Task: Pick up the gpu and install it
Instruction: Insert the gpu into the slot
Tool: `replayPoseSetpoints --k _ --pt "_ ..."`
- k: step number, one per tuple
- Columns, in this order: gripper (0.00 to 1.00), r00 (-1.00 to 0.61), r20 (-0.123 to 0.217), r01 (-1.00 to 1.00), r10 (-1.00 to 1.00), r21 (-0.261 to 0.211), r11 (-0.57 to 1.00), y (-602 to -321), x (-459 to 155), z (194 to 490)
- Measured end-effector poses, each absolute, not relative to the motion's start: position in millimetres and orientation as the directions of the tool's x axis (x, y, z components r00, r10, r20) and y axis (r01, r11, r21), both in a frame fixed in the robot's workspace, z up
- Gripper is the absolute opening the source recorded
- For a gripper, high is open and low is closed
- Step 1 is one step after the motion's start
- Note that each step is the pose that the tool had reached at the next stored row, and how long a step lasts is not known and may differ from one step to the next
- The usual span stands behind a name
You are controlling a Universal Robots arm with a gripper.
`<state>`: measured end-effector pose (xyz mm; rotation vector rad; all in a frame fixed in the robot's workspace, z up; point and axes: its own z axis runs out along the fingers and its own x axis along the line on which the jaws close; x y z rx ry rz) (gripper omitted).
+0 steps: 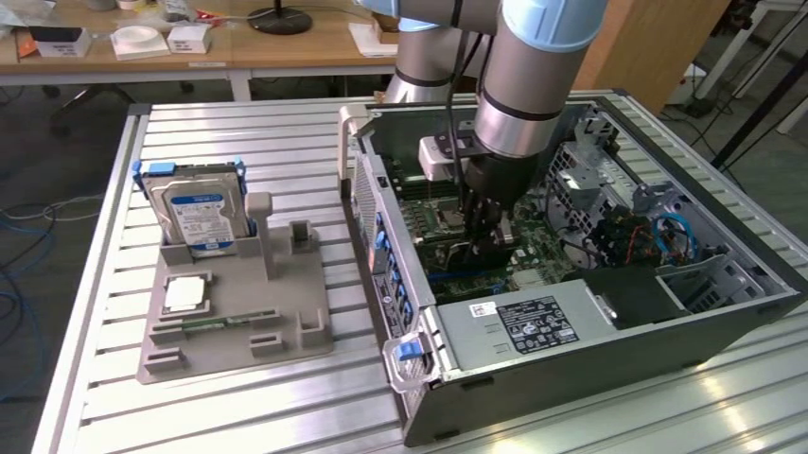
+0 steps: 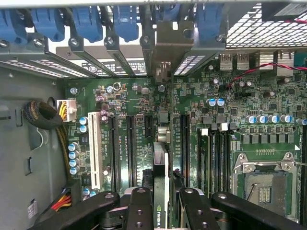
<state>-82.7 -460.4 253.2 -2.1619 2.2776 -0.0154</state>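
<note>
Exterior view: arm reaching down into the open computer case (image 1: 707, 312) lying on the slatted desk (image 1: 253, 416), gripper (image 1: 486, 236) low over the motherboard (image 1: 531, 251), power supply (image 1: 536, 326) just beside it toward the camera, drive cage and blue cables toward the exterior view's right. Outside the case, on the exterior view's left, a grey holder tray (image 1: 234, 350) carrying the upright blue-labelled hard drive (image 1: 196, 218), a processor chip (image 1: 185, 293) and a green memory stick (image 1: 208, 324). Wrist view: fingers (image 2: 141, 211) closed on the gpu (image 2: 160, 158), held edge-on, its silver bracket (image 2: 170, 45) up among the blue slot clips (image 2: 88, 21) at the rear wall. Expansion slots flanking the card, white slot (image 2: 95, 148) to one side, empty processor socket (image 2: 261, 184) to the other, cable bundle (image 2: 41, 115) well apart.
</note>
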Motion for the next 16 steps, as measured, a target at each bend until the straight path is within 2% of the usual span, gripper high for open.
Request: replayPoseSetpoints --k 16 --pt "0.26 -0.050 0.006 -0.999 -0.999 -0.008 0.050 -455.3 -82.8 253.1"
